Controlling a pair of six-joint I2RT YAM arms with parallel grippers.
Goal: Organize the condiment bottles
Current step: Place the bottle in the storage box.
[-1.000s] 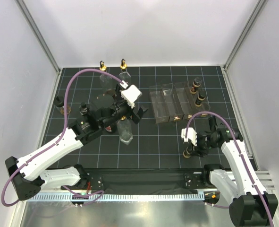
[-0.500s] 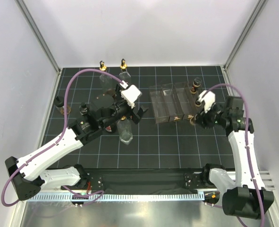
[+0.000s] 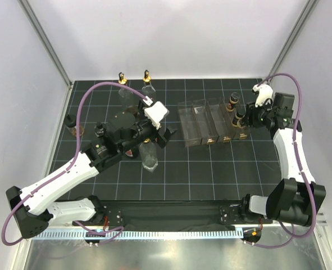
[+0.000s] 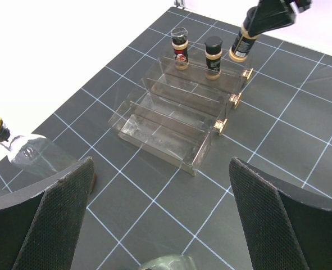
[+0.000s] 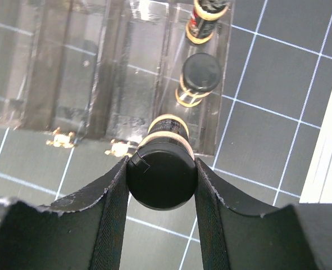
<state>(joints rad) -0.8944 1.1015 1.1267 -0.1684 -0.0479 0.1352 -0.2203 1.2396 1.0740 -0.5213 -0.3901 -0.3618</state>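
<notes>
Since a second ago the right arm has swung from the near right corner of the surface (image 3: pixel 210 174) out to its far right side, carrying a black-capped bottle (image 5: pixel 161 174) with it; the left arm has not shifted.

Nearest, in the middle of the surface, a clear bottle (image 3: pixel 150 157) stands just below the left hand (image 3: pixel 154 138). That hand is spread wide, its fingers (image 4: pixel 53 225) well apart and touching nothing. Off to the left, near the edge, a small dark bottle (image 3: pixel 71 125) stands alone.

Further back and to the right sits the clear stepped rack (image 3: pixel 202 121). Two dark bottles (image 5: pixel 201 76) already stand in its right-hand row, one behind the other. The right hand (image 5: pixel 161 174) is closed on the cap of the black-capped bottle, one finger (image 5: pixel 112 197) pressed to each side, holding it upright over the near end of that same row. From the left wrist view it hangs just off the rack's end, raised above the surface.

Farthest back on the left, two tall clear bottles (image 3: pixel 125 95) with gold tops stand side by side near the wall
</notes>
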